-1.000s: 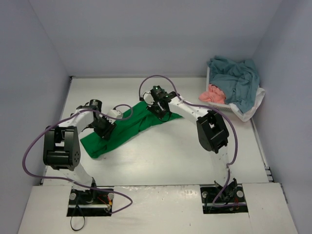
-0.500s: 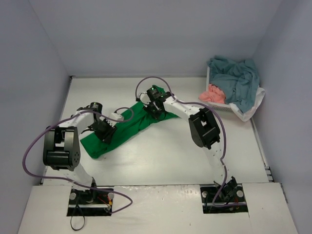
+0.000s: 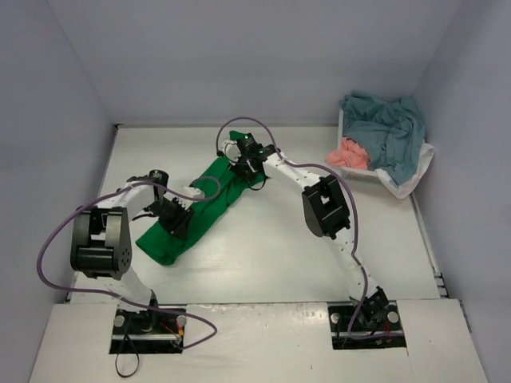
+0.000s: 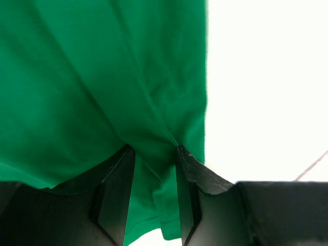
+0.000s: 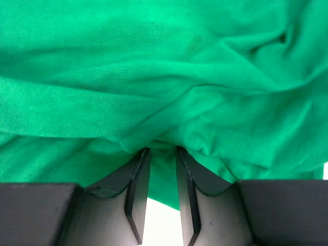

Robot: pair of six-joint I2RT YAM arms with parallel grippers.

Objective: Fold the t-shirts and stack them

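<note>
- The green t-shirt (image 3: 204, 214) lies on the white table (image 3: 279, 247) as a long, narrow, rumpled band, left of the table's middle in the top view.
- Its long axis runs diagonally, from a near end towards 7 o'clock to a far end towards 1 o'clock.
- The near end looks blunt and folded over. The far end is wider and bunched under the right arm's wrist.
- The left gripper (image 3: 177, 223) sits on the near half of the band. In its wrist view (image 4: 154, 164) the jaws stand narrowly apart, a ridge of green cloth lies loose between them, and creases fan out towards 11 o'clock.
- Bare table fills that view's 3 o'clock side, and the shirt's edge runs straight along it.
- The right gripper (image 3: 242, 165) is at the far end. In its wrist view (image 5: 161, 154) the jaws are slightly apart and opening over the cloth, with puckers spreading from the tips.
- A basket (image 3: 403, 187) stands at the table's 2 o'clock corner, well apart from the green shirt, heaped with teal t-shirts (image 3: 383, 128) and a pink t-shirt (image 3: 347, 153).
</note>
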